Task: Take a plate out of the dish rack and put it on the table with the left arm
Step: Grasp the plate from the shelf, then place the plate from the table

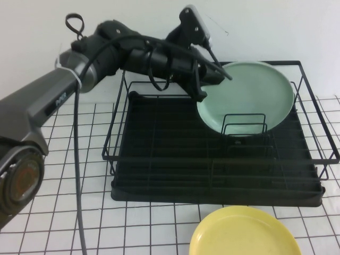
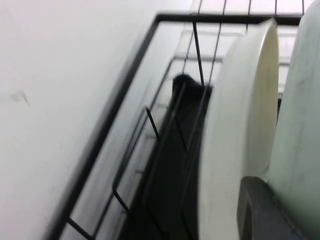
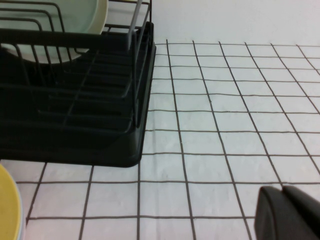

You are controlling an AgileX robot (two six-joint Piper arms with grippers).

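A yellow plate (image 1: 244, 234) lies flat on the bench, just in front of the rack's near edge and toward the right; its near rim is cut off by the picture's edge. A cream-white plate (image 2: 235, 125) stands on edge inside the rack, close behind the green one. A plain white wall (image 1: 159, 21) rises behind.

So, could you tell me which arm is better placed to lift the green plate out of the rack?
The left: its tool is at the mint-green plate's rim in the dish rack. The right tool sits low over the table, beside the rack.
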